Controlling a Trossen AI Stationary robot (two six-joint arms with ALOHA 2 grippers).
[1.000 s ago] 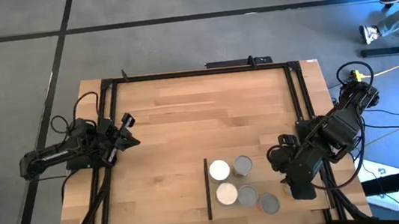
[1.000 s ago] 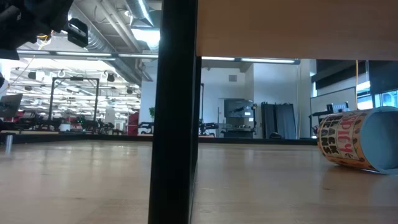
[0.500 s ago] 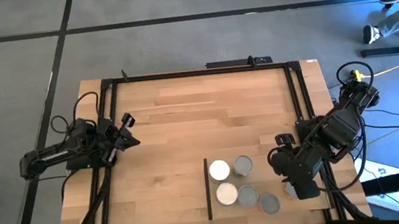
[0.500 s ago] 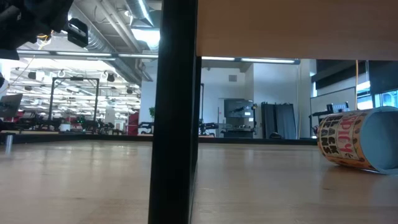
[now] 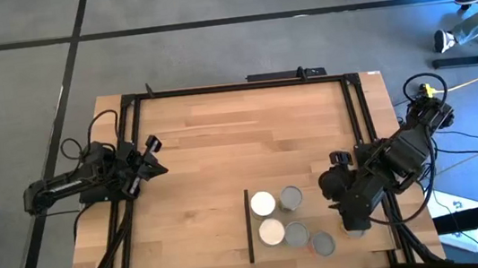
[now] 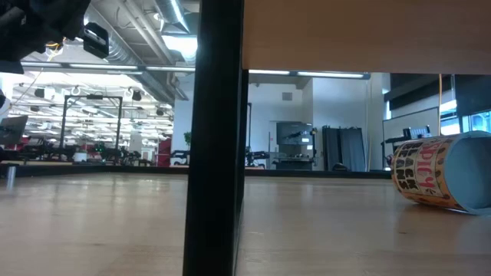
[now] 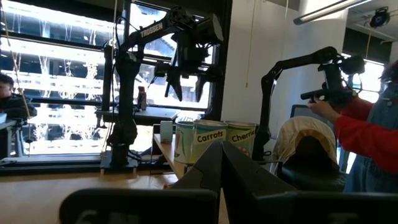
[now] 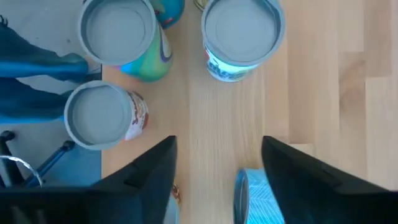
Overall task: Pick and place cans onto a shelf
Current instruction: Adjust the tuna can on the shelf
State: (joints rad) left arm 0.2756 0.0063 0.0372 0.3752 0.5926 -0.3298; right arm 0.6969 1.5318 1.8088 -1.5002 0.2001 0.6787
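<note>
Several cans stand upright on the shelf (image 5: 316, 213) at the near right: two white-topped (image 5: 262, 203) and three grey-topped (image 5: 296, 234). The right wrist view shows three grey-topped cans (image 8: 242, 28) from above. One can (image 6: 437, 180) with an orange label lies on its side; its blue-white end (image 8: 252, 196) shows low between my right fingers. My right gripper (image 5: 350, 220) (image 8: 217, 146) is open above it, right of the standing cans, and touches nothing that I can see. My left gripper (image 5: 159, 158) (image 7: 221, 152) is shut and empty at the table's left edge.
A thin dark strip (image 5: 250, 227) runs along the shelf's left edge; in the low view it stands as a black post (image 6: 215, 138) with the board above. The wooden tabletop (image 5: 240, 143) lies bare between the arms. A person (image 7: 367, 130) stands beyond the table.
My right gripper has shifted a little toward the table's far side, staying open over the lying can. The cans have kept still.
</note>
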